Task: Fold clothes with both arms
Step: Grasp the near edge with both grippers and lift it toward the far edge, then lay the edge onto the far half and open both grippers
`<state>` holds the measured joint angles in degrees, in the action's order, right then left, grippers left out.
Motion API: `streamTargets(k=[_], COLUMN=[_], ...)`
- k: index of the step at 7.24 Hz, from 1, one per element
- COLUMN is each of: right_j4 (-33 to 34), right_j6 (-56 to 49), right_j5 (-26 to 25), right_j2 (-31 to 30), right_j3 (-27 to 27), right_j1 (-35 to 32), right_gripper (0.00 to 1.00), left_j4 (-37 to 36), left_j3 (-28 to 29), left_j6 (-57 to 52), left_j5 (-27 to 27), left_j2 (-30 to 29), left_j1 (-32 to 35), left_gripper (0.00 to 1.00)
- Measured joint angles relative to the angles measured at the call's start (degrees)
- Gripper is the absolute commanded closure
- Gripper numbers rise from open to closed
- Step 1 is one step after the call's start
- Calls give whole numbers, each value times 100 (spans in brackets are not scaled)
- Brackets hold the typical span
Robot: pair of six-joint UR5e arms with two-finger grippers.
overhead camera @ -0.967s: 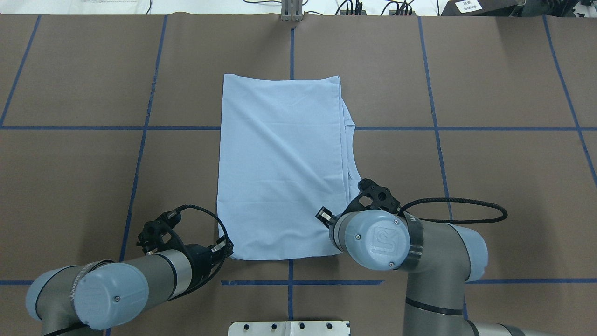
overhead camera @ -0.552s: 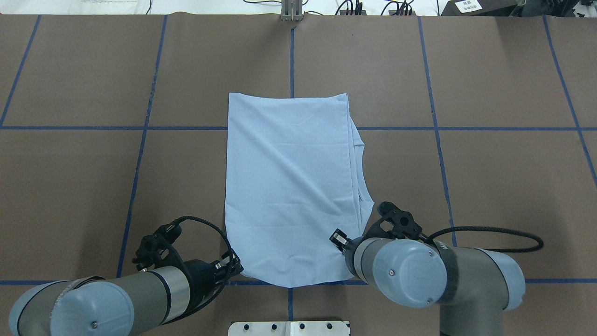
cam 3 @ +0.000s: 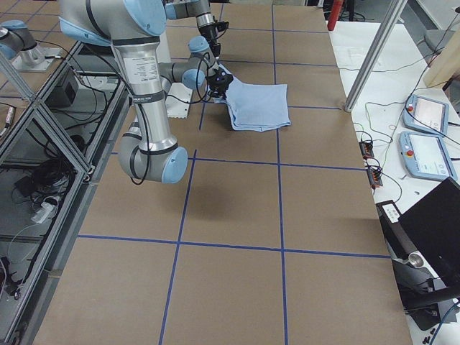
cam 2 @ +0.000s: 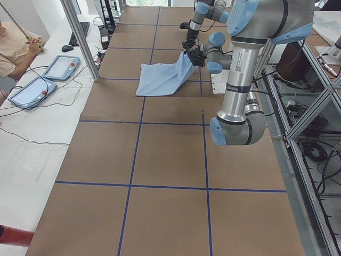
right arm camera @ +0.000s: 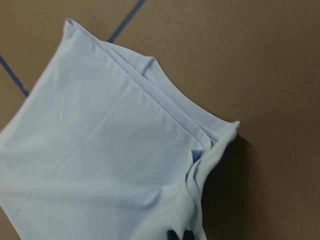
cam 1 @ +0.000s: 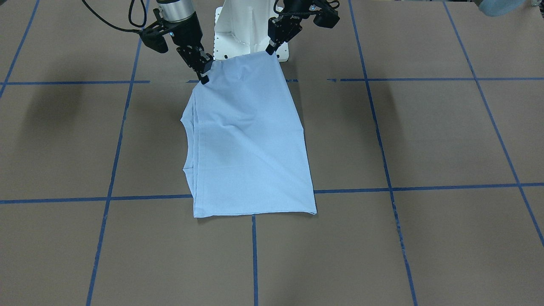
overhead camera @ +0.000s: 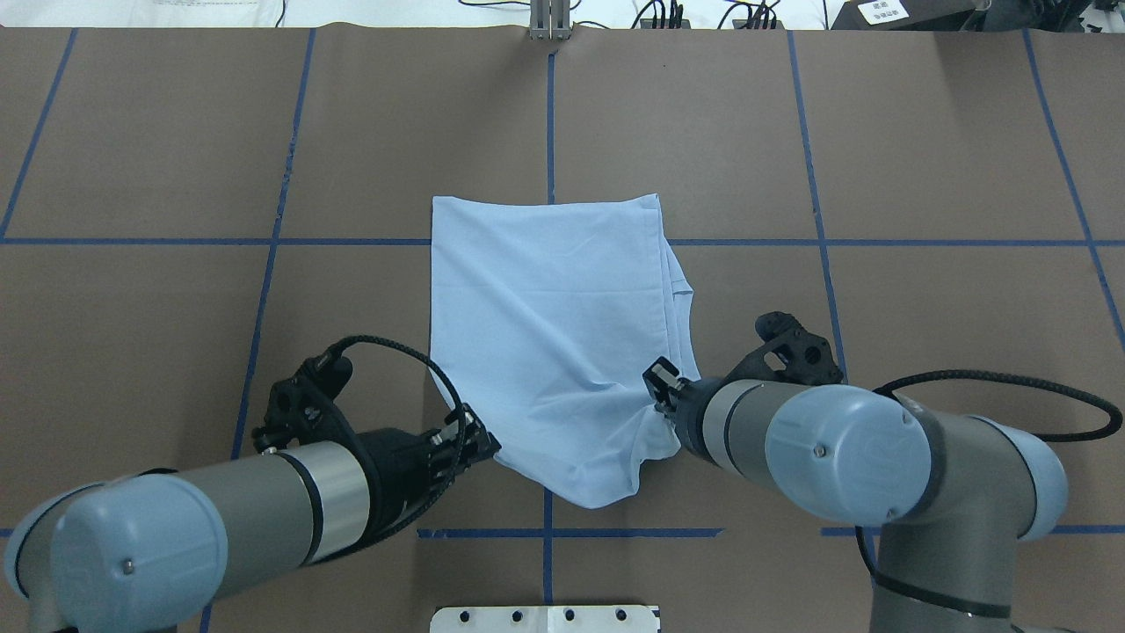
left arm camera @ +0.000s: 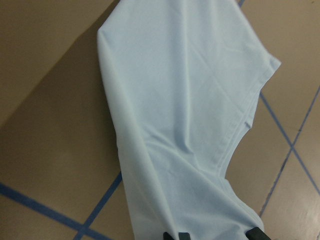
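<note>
The left end effector (overhead camera: 489,443) and right end effector (overhead camera: 661,388) each pinch a raised corner of the T-shirt (overhead camera: 554,299); mid-fold, seemingly. Next, carry both evenly across it.

Brown table (overhead camera: 923,352), blue tape grid (overhead camera: 132,240), light blue T-shirt (overhead camera: 545,290), far half lying on it
</note>
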<state>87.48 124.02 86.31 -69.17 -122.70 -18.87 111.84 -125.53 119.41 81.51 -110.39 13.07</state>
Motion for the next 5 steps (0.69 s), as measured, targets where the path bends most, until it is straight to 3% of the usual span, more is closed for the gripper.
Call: streamTargets(k=[3,5], right_j4=[-174,-993], right_j6=[-366,-405], right_j5=[598,1002], right_j2=[843,1181], right_j3=[1193,2255], right_j1=[-1002,-1501], right_gripper=[100,100], left_j4=[19,272], left_j3=[677,1148], left_j6=[-784,-1091], left_j5=[192,206], left_j2=[-300,-370], left_j1=[937,1282], left_gripper=[100,100])
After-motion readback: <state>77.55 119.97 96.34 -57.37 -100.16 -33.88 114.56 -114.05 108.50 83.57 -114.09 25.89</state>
